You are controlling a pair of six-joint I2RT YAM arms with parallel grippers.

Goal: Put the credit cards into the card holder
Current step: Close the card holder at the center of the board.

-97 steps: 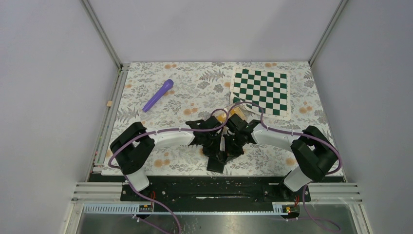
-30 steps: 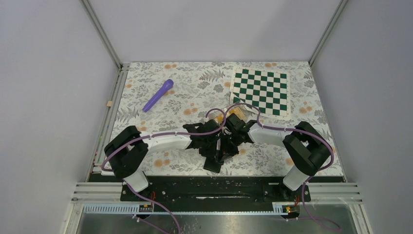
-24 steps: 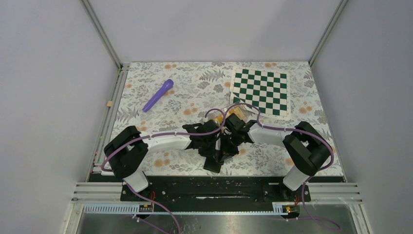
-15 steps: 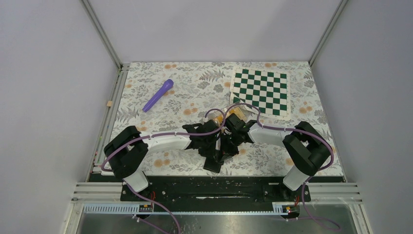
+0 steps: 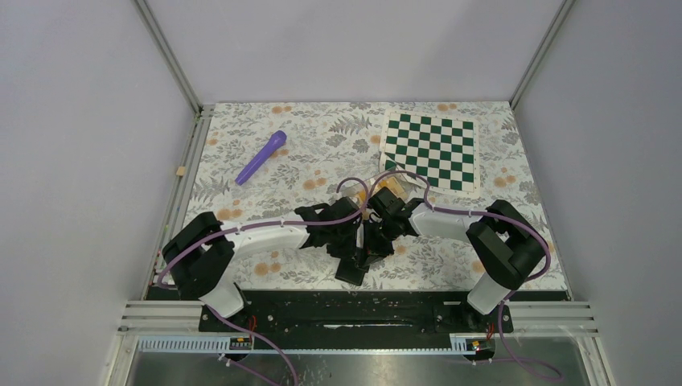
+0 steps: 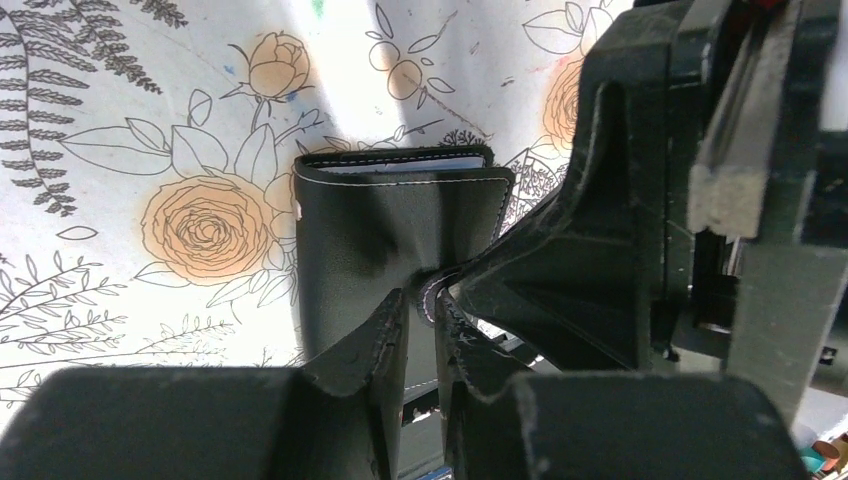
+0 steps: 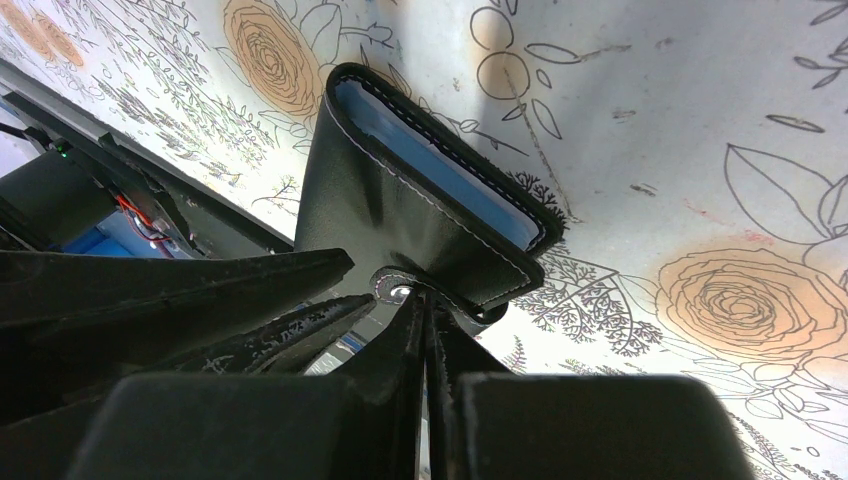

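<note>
The black card holder (image 5: 351,272) lies near the table's front edge, under both grippers. In the left wrist view the card holder (image 6: 380,220) is folded, and my left gripper (image 6: 432,300) has its tips slightly open at the stitched snap tab. In the right wrist view the card holder (image 7: 400,200) shows its pale blue lining, and my right gripper (image 7: 425,298) is shut on the flap's edge beside the metal snap (image 7: 395,290). The left fingers (image 7: 280,335) reach in from the left. Orange-yellow credit cards (image 5: 389,183) peek out behind the right wrist, mostly hidden.
A purple microphone (image 5: 261,158) lies at the back left of the floral tablecloth. A green-and-white chequered mat (image 5: 430,150) covers the back right corner. The black base rail (image 5: 322,310) runs just in front of the card holder.
The left arm's elbow and shoulder have swung left and nearer the front edge. Both grippers stay together on the card holder, which has barely moved.
</note>
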